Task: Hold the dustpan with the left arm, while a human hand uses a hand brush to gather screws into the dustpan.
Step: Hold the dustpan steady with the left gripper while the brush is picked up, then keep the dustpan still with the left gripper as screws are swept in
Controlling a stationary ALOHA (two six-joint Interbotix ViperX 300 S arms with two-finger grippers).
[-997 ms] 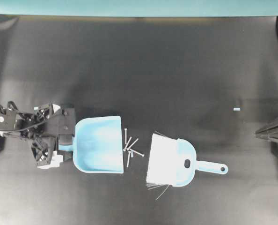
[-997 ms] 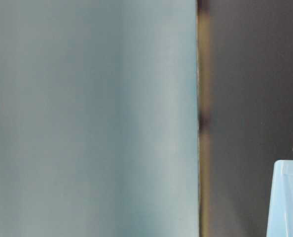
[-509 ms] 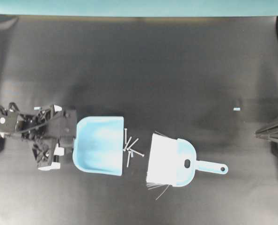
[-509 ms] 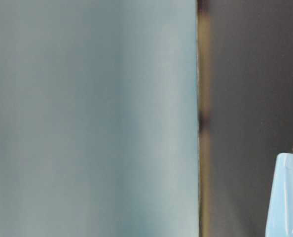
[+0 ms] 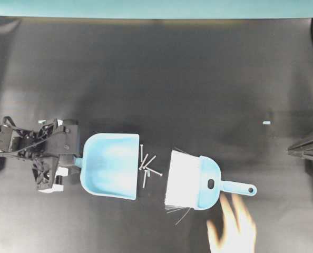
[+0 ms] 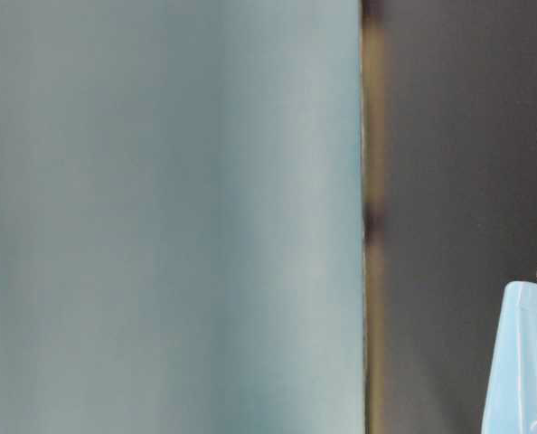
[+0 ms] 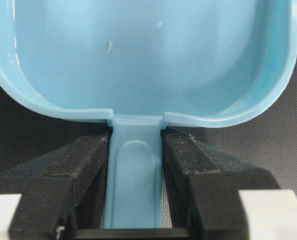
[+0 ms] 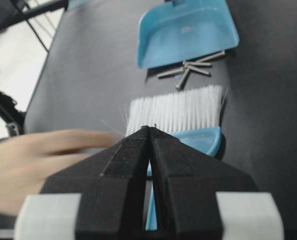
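Overhead, table-level and wrist views of a black table. The left gripper, at the left of the overhead view, is clamped on the slim handle of the light blue dustpan; in the left wrist view both black fingers press against the handle's sides just behind the pan's rear wall. The pan lies left of centre with its flat lip facing right, and a loose cluster of silver screws lies on the table just beside that lip. Right of the screws rests the hand brush, white bristles toward them, handle pointing right. A blurred human hand enters from the bottom edge, near the brush handle but not touching it. In the right wrist view, the right gripper has its fingertips meeting, grasping nothing.
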